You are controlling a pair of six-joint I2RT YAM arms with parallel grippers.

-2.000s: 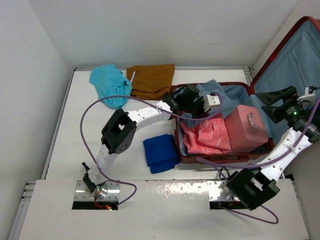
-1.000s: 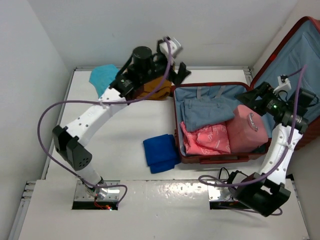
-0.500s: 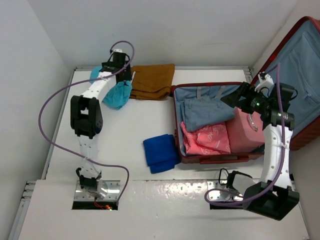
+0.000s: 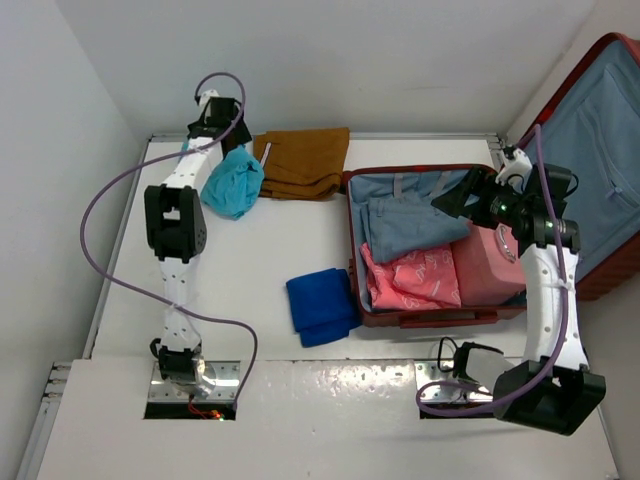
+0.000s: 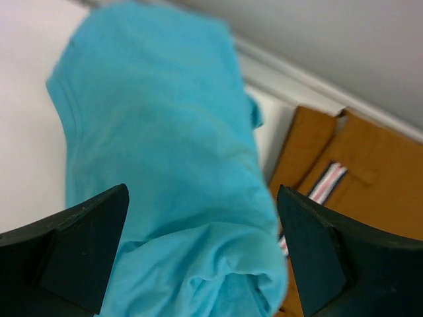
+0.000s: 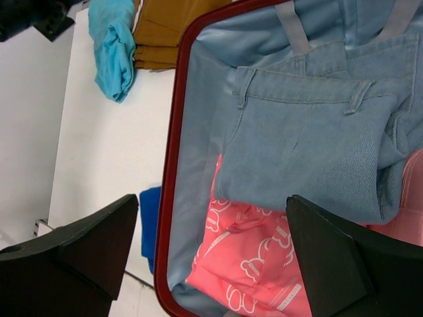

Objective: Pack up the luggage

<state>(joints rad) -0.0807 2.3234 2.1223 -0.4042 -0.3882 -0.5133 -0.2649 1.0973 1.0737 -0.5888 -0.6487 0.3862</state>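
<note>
- The left tool [image 5: 201,191] is hanging wide open over a turquoise shirt [image 5: 165,152]. Its jaws are standing either side of the bunched cloth and gripping nothing. I cannot tell whether they are touching it.
- That shirt is lying at the far left corner of the bench [image 4: 250,260], just beside a pair of folded mustard trousers [image 4: 305,160].
- The right tool [image 6: 213,198] is also gaping wide and carrying nothing. It is hovering above the open half of the luggage [image 4: 420,318].
- Below it, folded jeans [image 6: 310,145] are lying in the far part of the luggage. A pink printed garment [image 6: 258,257] is sitting in front of them, and a small pink case [image 4: 490,265] is sitting to the right of both.
- The luggage is lying open on the right side of the bench, and its lid [image 4: 600,120] is standing up at the right.
- A folded dark blue cloth [image 4: 322,305] is lying on the bench just outside the left wall of the luggage.
</note>
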